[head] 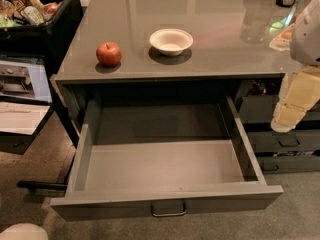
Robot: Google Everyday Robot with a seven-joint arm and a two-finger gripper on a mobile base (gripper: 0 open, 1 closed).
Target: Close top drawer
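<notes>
Dim, warm light is cast from above, with pale glare spread over the far counter (210, 11) and soft shadows under apple (108, 53) and bowl (171, 41). The gripper (286, 119), at the right edge, is brightly lit.

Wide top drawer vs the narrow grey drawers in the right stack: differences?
The wide dark-grey metal top drawer is pulled far out, with its inside floor showing; the narrow grey drawers sit pushed in. The top drawer is much wider than the narrow grey drawers. The cream end effector hangs in front of the narrow grey drawers, away from the top drawer's front. Both are grey metal with plain flat fronts.
</notes>
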